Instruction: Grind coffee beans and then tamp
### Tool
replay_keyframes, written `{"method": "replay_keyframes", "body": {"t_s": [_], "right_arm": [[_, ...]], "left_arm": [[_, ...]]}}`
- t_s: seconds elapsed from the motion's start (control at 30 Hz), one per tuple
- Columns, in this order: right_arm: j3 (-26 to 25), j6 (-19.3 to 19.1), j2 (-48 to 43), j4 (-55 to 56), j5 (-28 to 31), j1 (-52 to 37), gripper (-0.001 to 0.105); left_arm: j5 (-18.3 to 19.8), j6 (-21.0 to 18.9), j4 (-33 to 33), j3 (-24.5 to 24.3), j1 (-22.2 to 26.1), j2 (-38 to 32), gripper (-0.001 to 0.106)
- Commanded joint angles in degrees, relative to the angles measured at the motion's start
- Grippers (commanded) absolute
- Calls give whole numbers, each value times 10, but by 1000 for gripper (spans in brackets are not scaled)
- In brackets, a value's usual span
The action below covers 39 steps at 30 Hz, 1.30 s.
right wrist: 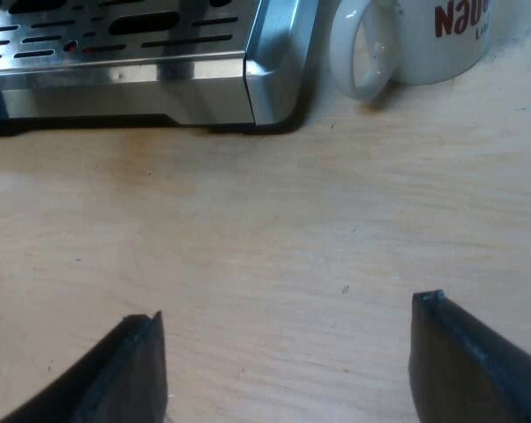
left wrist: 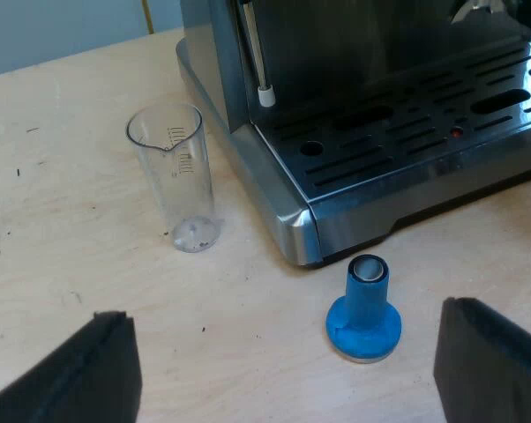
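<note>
Left gripper [left wrist: 285,315]: fingers spread wide, holding nothing, above the table [left wrist: 63,264].
Tamper [left wrist: 364,310]: blue, standing on its base, just beside the machine [left wrist: 283,216] corner.
Measuring glass [left wrist: 175,176]: upright, near the machine.
Right gripper [right wrist: 287,310]: wide, holding nothing.
Mug [right wrist: 424,35]: beside a machine corner.

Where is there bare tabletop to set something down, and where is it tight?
Free: the table between the open right pincer and the espresso machine, short of the mug; also beyond the measuring glass, away from the machine. Tight: the tamper by the machine's corner.
</note>
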Motion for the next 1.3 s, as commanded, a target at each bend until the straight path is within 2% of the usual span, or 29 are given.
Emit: {"method": "replay_keyframes", "body": {"t_s": [0.03,0.3,0.47,0.7,0.77,0.83,1.07,1.17,1.3], "right_arm": [[-2,-3,-26,-8,1,-1,60],[-2,6,-26,-8,10,-1,60],[-26,6,-20,-5,42,-1,60],[-93,6,31,7,60,-1,60],[-112,6,53,19,60,-1,60],[-137,6,83,33,60,2,60],[-207,6,167,65,57,28,60],[-241,6,211,92,56,46,60],[-285,6,266,100,56,81,60]], "left_arm": [[3,-7,-6,-1,0,-24,70],[0,-26,-6,-1,-2,-21,70],[0,-26,-6,-4,-16,-19,70],[4,-28,-7,-29,-19,21,70],[14,-30,-10,-32,-19,35,70],[42,-44,-22,-32,-25,55,70],[80,-57,-57,-32,-58,116,70],[82,-57,-91,-32,-79,148,70],[105,-57,-152,-32,-109,188,70]]}}
